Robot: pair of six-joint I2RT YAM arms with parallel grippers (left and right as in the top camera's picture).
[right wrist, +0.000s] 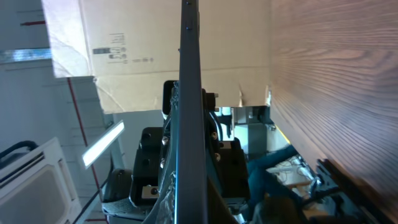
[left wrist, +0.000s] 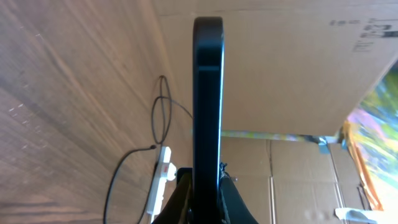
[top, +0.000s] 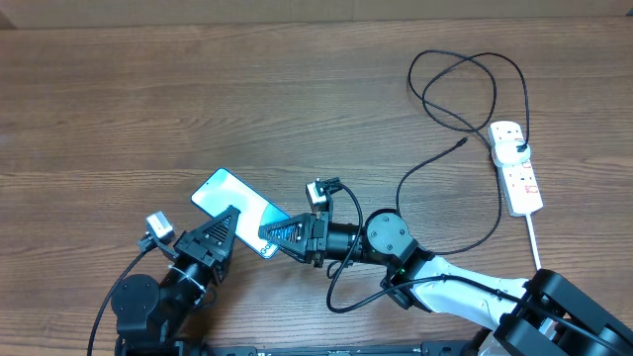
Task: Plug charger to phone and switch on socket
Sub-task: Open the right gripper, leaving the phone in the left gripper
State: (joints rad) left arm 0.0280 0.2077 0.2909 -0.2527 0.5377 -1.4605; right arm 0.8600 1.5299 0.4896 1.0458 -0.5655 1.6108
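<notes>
Left gripper (top: 227, 227) and right gripper (top: 273, 237) both clamped the phone (top: 223, 190) lower centre; charger (top: 440, 155) tip lay loose at right

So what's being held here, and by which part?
The phone, by both pincers: the left pincer grips a long edge, and the right pincer grips the end nearest that arm.

The overhead camera looks straight down from high above and takes in the whole bench (top: 198, 99). Each wrist camera sits very close to the phone (top: 229, 198) and sees it edge-on. The left one faces along the bench toward the socket (left wrist: 160, 180), the right one toward the left arm (right wrist: 149, 162), so all three views share the phone.
</notes>
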